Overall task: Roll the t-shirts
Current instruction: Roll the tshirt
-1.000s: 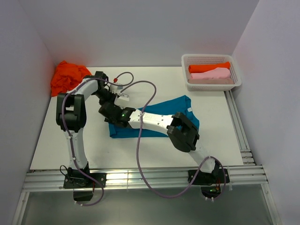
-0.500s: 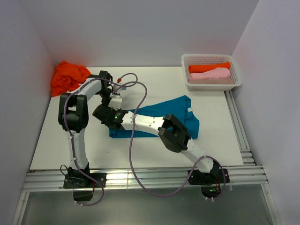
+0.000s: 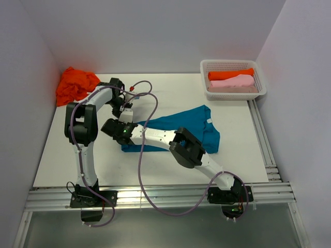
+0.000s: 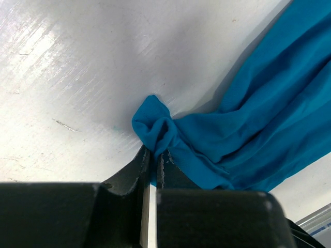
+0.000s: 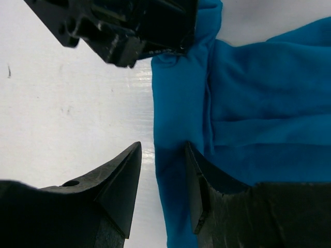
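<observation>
A teal-blue t-shirt [image 3: 194, 126] lies flattened across the middle of the table. My left gripper [image 4: 153, 154] is shut on a bunched corner of the shirt's left end [image 4: 155, 121]; in the top view that gripper [image 3: 124, 117] hangs over the shirt's far left corner. My right gripper [image 5: 163, 150] is open and low over the table, its jaws either side of the shirt's left edge [image 5: 176, 119], with one fingertip [image 5: 189, 155] over the cloth. The left gripper [image 5: 129, 26] also shows at the top of the right wrist view. The right arm stretches across the shirt.
A crumpled orange t-shirt [image 3: 75, 83] lies at the back left corner. A white lattice basket [image 3: 230, 62] at the back right holds a rolled orange shirt [image 3: 230, 74] and a rolled pink one [image 3: 234, 82]. Walls close in the left, back and right.
My right arm has lowered its gripper at the teal shirt's left edge. The left gripper has barely moved, still holding the corner.
</observation>
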